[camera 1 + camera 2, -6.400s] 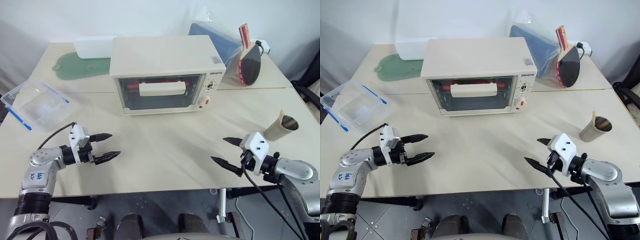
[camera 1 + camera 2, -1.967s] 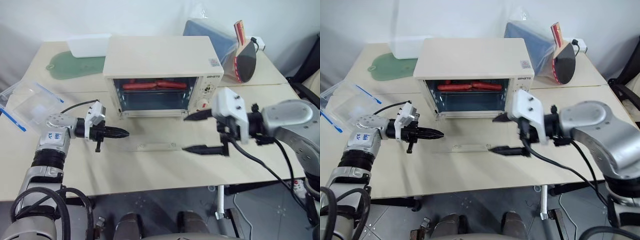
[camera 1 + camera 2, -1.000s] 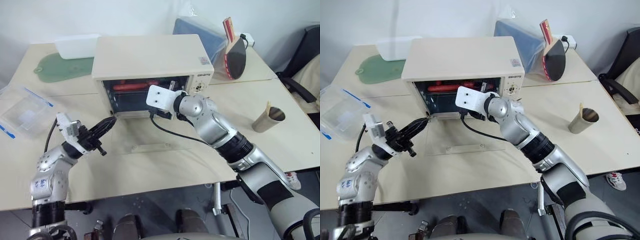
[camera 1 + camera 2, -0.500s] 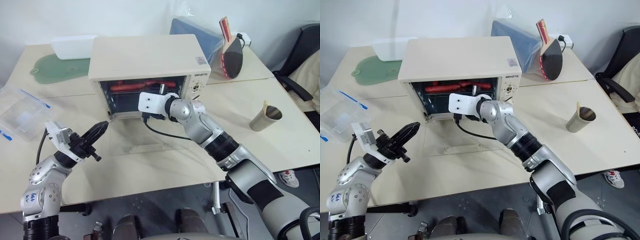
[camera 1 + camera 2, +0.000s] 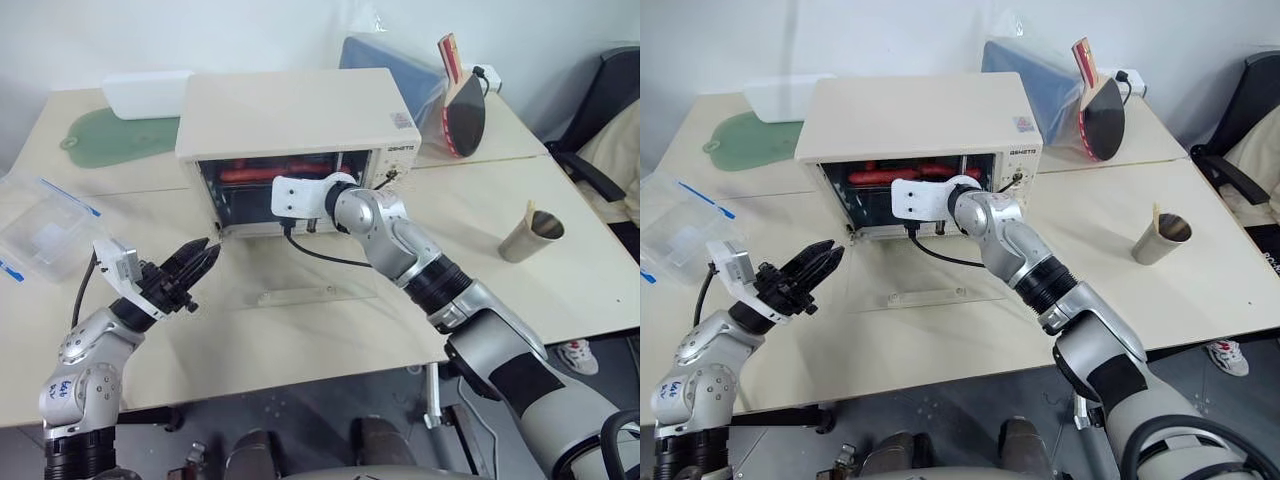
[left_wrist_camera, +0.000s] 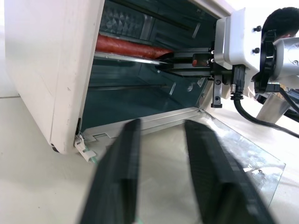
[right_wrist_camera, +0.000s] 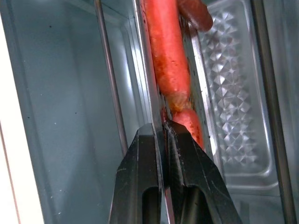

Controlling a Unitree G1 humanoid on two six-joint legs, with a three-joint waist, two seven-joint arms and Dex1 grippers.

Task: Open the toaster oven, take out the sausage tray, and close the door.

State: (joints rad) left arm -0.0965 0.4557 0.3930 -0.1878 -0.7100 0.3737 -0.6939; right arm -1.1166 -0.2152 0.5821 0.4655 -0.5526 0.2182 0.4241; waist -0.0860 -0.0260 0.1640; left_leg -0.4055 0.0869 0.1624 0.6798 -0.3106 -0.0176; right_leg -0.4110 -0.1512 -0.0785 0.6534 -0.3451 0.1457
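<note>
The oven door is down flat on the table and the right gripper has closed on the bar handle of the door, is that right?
Not quite. The door is down flat, but the right gripper is closed on the front rim of the sausage tray inside the oven, not on the handle; the right wrist view shows it.

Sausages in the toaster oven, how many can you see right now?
3 can be told apart: two sausages end to end along the sausage tray's front rim, where the right gripper is shut, and another's end behind them. More may be hidden.
</note>
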